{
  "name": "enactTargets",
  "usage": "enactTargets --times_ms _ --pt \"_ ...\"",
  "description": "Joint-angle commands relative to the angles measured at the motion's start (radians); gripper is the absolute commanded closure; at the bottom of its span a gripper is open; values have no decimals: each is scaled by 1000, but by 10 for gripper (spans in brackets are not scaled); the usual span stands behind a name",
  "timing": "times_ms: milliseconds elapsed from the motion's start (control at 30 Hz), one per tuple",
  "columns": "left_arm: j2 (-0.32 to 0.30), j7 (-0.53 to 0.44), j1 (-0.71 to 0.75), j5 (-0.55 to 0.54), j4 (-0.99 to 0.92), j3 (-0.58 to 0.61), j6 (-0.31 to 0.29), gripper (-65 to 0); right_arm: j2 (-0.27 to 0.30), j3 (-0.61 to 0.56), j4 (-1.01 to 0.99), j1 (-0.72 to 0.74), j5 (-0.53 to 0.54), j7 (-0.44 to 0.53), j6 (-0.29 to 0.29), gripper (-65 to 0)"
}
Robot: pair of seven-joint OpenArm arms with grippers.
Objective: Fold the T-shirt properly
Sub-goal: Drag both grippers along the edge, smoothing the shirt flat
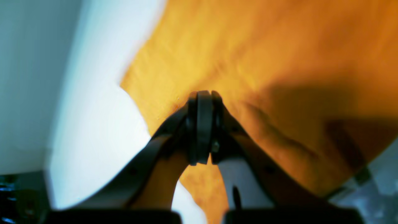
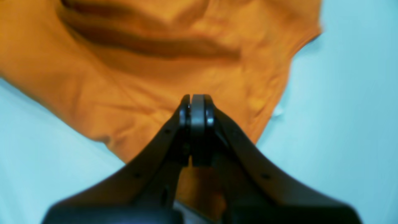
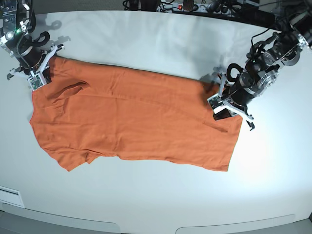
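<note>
Raised up, both arms at T-shirt ends

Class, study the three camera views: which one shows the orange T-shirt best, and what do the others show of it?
The base view: the whole T-shirt is held up spread out between the grippers, its outline mostly visible. The left wrist view shows only blurred orange fabric beyond the shut left hand; the right wrist view shows a wrinkled section beyond the shut right hand.

Both arms are raised and far apart — left gripper and right gripper clamped tight.
</note>
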Motion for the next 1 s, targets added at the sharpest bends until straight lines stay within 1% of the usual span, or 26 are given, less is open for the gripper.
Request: enactTargets --times_ms 0,67,100,233,267,367,433,500,567,667,833,967 --pt "5 -20 -16 -8 -14 -9 -17 0 14 -8 -18 16 6 14 20 0" --pt "32 -5 -7 -29 -53 -9 -78 0 14 -43 -89 38 -3 -9 51 0" --pt "38 10 2 -46 -62 -9 -109 0 14 -60 -119 45 -10 -30 56 0" --pt "30 22 54 -55 -47 -9 -166 0 16 -71 -145 50 -28 -108 57 0" --pt "25 27 70 -55 -31 -9 -166 0 16 -68 -142 47 -28 -124 56 0" --pt "4 71 126 -55 41 -9 -165 0 20 -44 -112 -1 -27 -126 55 0" --pt "-23 93 169 -50 91 -9 -165 0 20 -25 -72 -54 -28 -124 59 0" --pt "-52 92 209 -26 132 -9 -165 0 21 -8 -23 -113 -28 -124 56 0" --pt "-77 92 240 -1 166 -9 -164 0 20 7 27 -168 -28 -123 39 0" --pt "-108 93 273 2 209 -9 -164 0 20 23 73 -237 -28 -123 21 0" --pt "-164 94 352 11 277 -9 -165 0 19 30 84 -337 -35 -123 -16 0" --pt "-192 94 401 84 316 -9 -156 0 19 30 85 -400 -55 -124 -56 0"
